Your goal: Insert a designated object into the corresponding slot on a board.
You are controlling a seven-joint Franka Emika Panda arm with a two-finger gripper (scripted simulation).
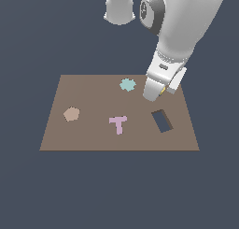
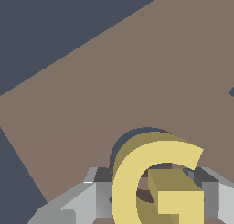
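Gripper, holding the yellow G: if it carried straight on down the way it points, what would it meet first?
Most likely the slot in the board. The gripper, shut on the yellow G block, points down at the G-shaped slot in the board in the wrist view. A dark curved edge shows just behind the block, part of the slot, but depth is unclear.

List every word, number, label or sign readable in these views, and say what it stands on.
None: no printed text is readable in either view.
The yellow block between the gripper's fingers is itself shaped like a "G", not labelled.
The brown board carries no markings.
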